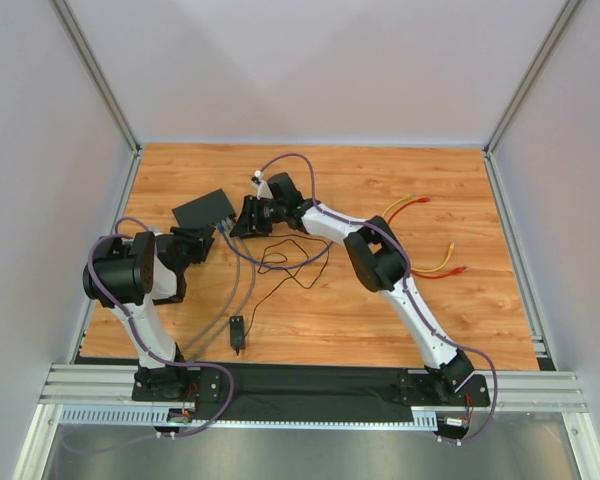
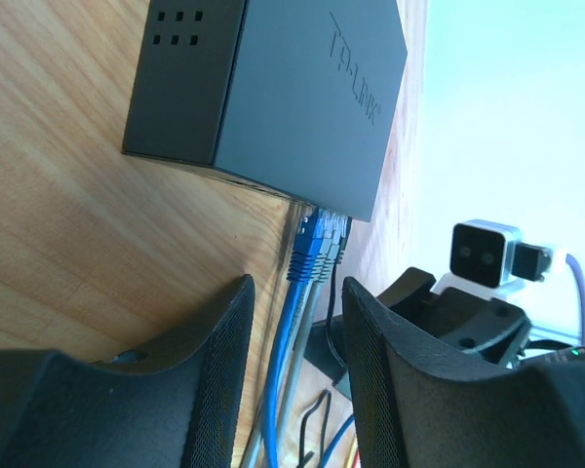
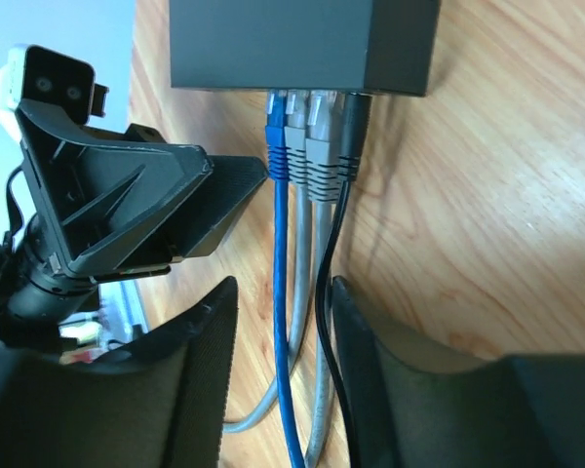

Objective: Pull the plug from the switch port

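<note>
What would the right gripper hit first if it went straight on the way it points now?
Likely the row of plugs seated in the switch. The right gripper is open and the cables run between its fingers, so it would slide along them to the plugs; height above them is unclear.

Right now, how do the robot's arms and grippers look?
The left arm and right arm are white links between black joints, a purple cable trailing along each. The left gripper and right gripper are black: two fingers with mesh-textured faces, plus a white wrist camera.
</note>
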`<action>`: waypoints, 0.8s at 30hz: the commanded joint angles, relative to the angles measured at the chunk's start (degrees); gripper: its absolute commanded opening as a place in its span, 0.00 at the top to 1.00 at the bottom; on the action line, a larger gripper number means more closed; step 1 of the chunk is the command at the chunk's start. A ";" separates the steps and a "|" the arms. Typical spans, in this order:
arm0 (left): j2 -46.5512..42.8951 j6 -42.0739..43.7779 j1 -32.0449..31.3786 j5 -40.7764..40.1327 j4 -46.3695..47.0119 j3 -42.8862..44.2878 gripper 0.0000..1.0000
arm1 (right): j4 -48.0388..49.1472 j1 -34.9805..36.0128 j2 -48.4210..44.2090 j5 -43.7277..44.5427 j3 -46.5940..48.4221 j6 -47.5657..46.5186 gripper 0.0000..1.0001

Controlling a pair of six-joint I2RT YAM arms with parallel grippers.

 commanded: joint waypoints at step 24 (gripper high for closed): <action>-10.03 21.78 0.18 1.83 -24.85 12.26 0.54 | -1.33 -2.59 11.53 -0.90 18.57 4.01 0.62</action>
